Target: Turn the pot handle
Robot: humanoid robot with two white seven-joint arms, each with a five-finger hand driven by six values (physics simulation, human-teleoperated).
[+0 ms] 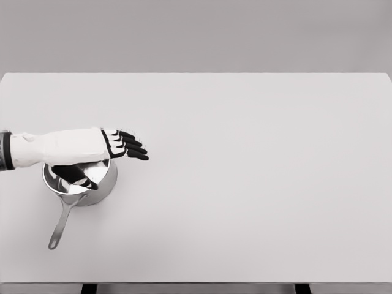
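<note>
Now, left hand [116, 146] over the pot's far rim, fingers stretched out flat, gripping nothing, steel pot [92, 188] at table's [257, 184] left side, handle [61, 225] pointing toward near edge.

The table [245, 184] has a plain white top that fills most of the view — its far edge meets a flat grey backdrop [196, 33]. Two dark legs [89, 288] show below the near edge.

A single head view looks steeply down from fairly high over the white table [245, 184], facing its far edge.
</note>
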